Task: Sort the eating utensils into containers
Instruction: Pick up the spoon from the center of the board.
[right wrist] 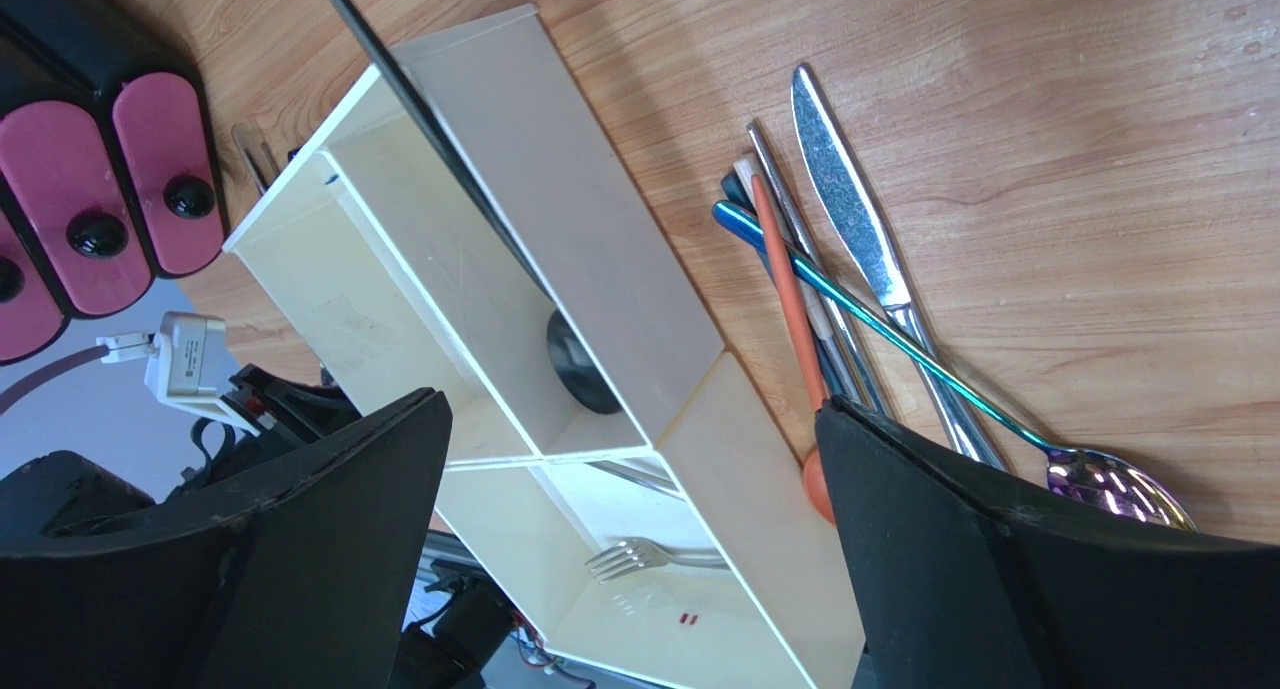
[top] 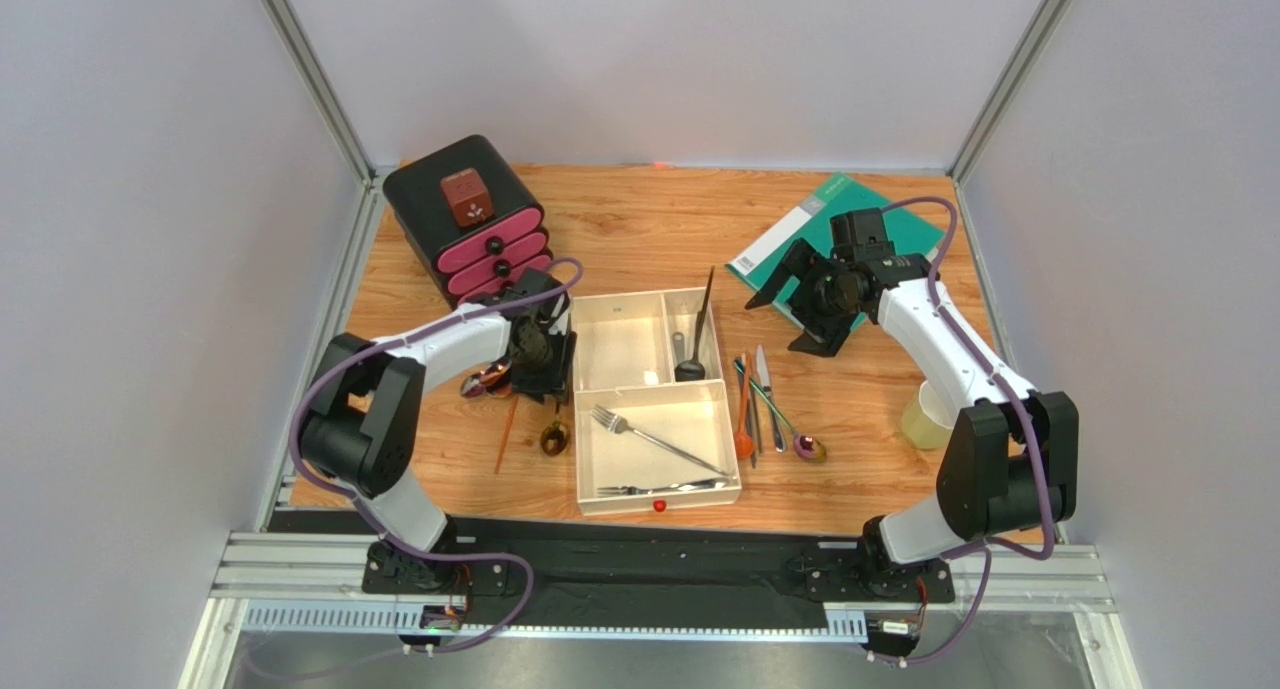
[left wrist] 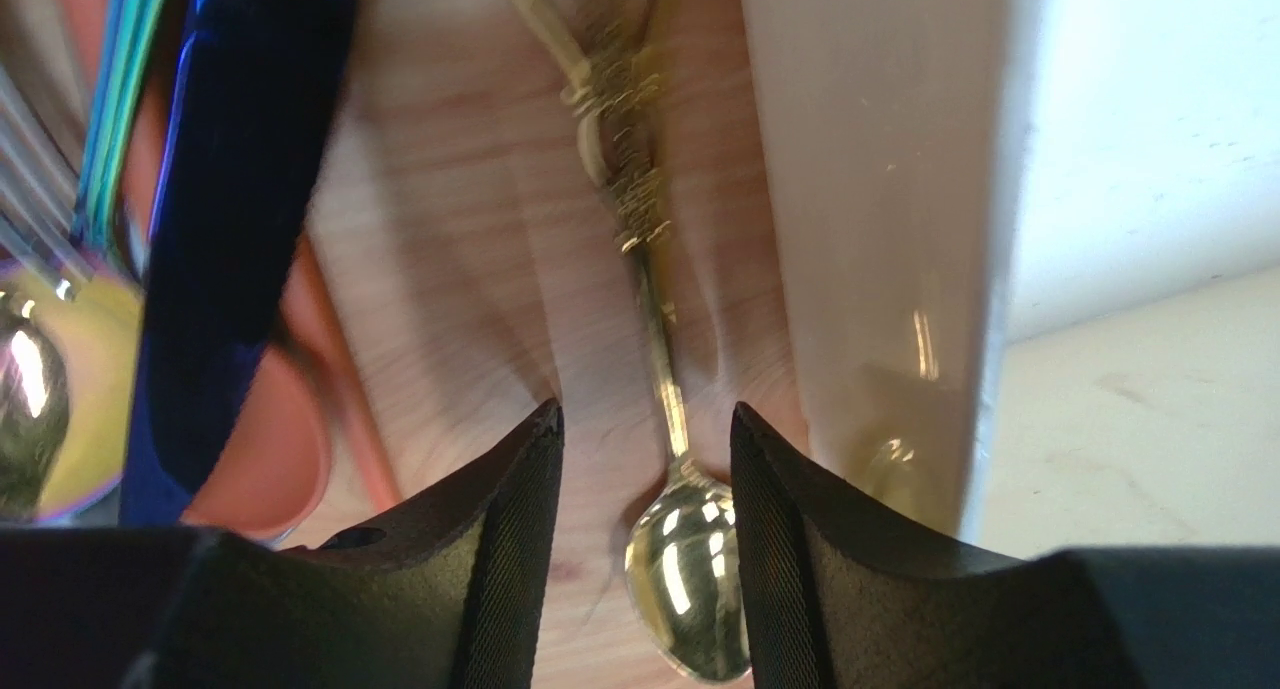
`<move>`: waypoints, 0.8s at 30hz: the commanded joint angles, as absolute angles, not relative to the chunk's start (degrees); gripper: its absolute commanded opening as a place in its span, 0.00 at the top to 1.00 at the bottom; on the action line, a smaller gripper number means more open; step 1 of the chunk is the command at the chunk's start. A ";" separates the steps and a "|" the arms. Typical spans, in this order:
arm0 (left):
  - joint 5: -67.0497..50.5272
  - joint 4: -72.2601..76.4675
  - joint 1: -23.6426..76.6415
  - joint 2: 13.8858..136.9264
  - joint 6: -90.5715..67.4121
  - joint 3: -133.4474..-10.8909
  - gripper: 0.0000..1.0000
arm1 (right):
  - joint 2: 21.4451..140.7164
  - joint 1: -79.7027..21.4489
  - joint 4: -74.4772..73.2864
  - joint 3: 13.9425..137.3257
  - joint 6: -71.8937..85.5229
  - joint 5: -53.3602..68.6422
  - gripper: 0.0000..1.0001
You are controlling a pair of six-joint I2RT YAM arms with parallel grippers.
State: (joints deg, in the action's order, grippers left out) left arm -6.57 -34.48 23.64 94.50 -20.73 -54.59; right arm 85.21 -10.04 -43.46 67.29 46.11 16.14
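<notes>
The cream-white tray point(top: 588, 431) sits mid-table. A silver fork point(top: 654, 437) lies in its large compartment, and a black spoon point(top: 694, 344) leans in a small one. My left gripper point(top: 541, 362) is low beside the tray's left wall point(left wrist: 887, 239). In the left wrist view the left gripper point(left wrist: 646, 419) is open, its fingers either side of a gold spoon point(left wrist: 688, 569) lying on the wood. My right gripper point(top: 819, 292) hangs wide open and empty above the table's right side. Below the right gripper point(right wrist: 631, 412) show the tray and loose utensils: a silver knife point(right wrist: 849, 217), an orange piece point(right wrist: 789, 299), a blue-green spoon point(right wrist: 932, 374).
A black box with pink drawers point(top: 466, 217) stands at the back left. A green book point(top: 827, 239) lies under the right arm, and a pale yellow cup point(top: 932, 415) is at the right. More utensils point(top: 496, 382) lie left of the tray, including a blue-purple one point(left wrist: 226, 224).
</notes>
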 commanded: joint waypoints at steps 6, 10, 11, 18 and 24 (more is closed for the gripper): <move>-1.32 -33.57 28.21 98.35 -22.59 -58.01 0.57 | 84.03 -10.02 -41.31 67.24 46.85 16.52 0.00; -0.18 -36.98 28.21 98.88 -23.46 -59.76 0.58 | 83.32 -9.93 -41.31 66.62 46.85 16.17 0.00; -0.26 -37.70 28.21 99.05 -23.64 -60.11 0.58 | 83.06 -9.93 -41.40 66.62 46.76 16.08 0.00; 4.04 -43.32 28.21 101.25 -24.96 -62.75 0.68 | 82.88 -9.93 -41.31 67.15 46.85 16.70 0.00; 4.66 -45.26 28.30 103.27 -25.49 -64.25 0.74 | 83.50 -9.84 -41.13 68.73 45.97 17.75 0.00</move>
